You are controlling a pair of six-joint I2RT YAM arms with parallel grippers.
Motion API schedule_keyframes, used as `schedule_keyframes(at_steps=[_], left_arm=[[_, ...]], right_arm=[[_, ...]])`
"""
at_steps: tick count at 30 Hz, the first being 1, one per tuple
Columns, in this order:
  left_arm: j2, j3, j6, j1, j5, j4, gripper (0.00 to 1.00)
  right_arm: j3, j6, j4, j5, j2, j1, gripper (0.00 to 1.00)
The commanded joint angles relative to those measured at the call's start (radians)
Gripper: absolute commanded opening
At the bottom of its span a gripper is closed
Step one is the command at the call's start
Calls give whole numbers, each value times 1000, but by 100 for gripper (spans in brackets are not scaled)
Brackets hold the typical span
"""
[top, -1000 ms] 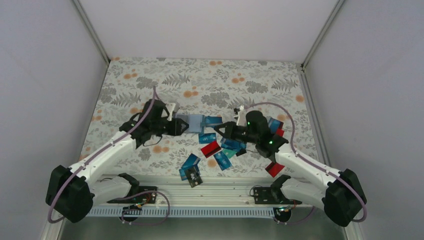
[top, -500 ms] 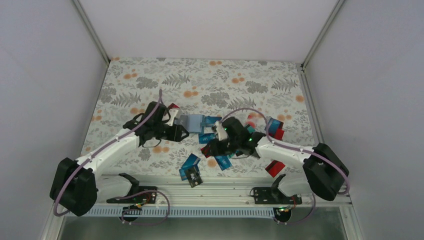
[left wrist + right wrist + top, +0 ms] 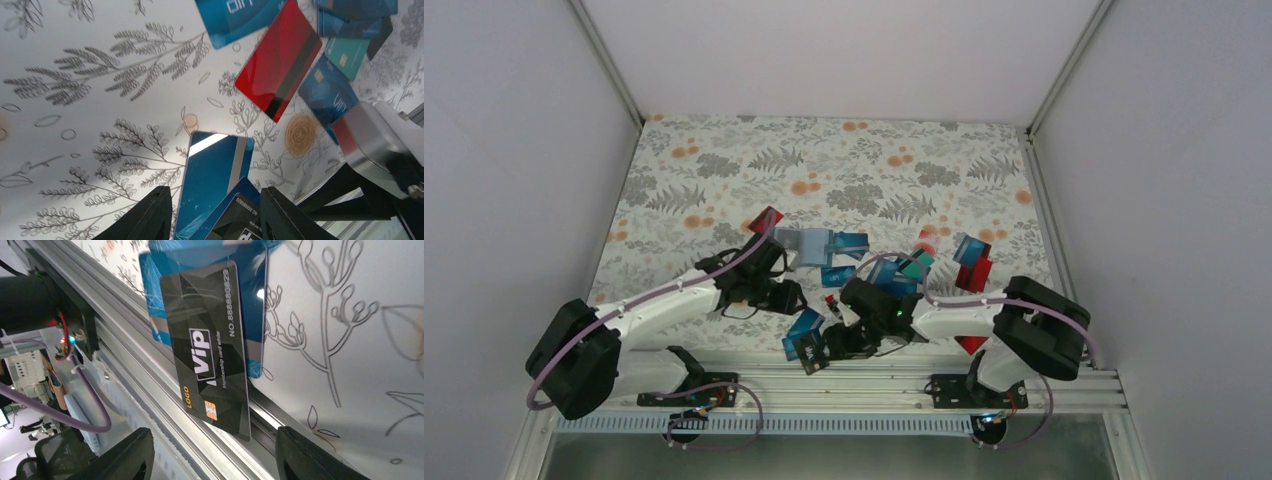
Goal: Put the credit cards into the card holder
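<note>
My right end effector (image 3: 214, 442) is spread wide and holds nothing. It hangs low at the near edge of the counter (image 3: 724, 160), over a black VIP card (image 3: 210, 347). That card lies face up on a pair of blue cards (image 3: 252, 270), and its near end juts out over the aluminium rail (image 3: 165, 405).

My left end effector (image 3: 215, 202) is partly open and empty. In its wrist view a striped blue card (image 3: 215, 165) sits between the fingers, but I cannot tell whether they touch it. Beyond that lies a red card (image 3: 279, 59), black stripe up, with more blue and teal ones past it.

From above, the left end effector sits just left and far of that near pile. The card holder (image 3: 807, 244) lies farther out, near the middle of the counter and apart from both end effectors. A bright blue card (image 3: 851, 240) lies against its right edge. The scattered cards (image 3: 969, 262) spread out to the right.
</note>
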Motion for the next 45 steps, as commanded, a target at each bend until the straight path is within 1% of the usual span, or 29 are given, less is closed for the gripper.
schedule_keyframes(at_steps=[1,8,11,14,20,26,27,32,36,41,45], left_arm=[[-2,-29,-66,-42,-23,4,44],[13,-77,-116,-96,-15,54,43],[20,-100,-134,-111,-13,73,42],[28,-120,-150,-122,-11,93,42],[41,-132,-162,-128,-13,112,41],[39,-123,-175,-132,-27,105,41],[36,-121,-178,-132,-29,103,40],[14,-87,-187,-132,-71,68,39],[-9,-48,-206,-131,-134,39,38],[-14,-9,-233,-131,-178,28,38],[-26,24,-247,-131,-214,2,37]], right_arm=[[-6,44,54,13,45,42,62],[-1,67,89,6,104,69,62],[-5,71,116,6,115,69,61],[-5,67,151,4,138,66,56],[-44,71,254,-31,177,31,36],[-66,70,284,-45,177,3,7],[-68,66,281,-46,173,0,5],[-68,51,240,-40,130,-13,4],[-82,38,209,-36,79,-29,4],[-141,35,293,-121,38,-74,4],[-172,13,325,-188,2,-125,4]])
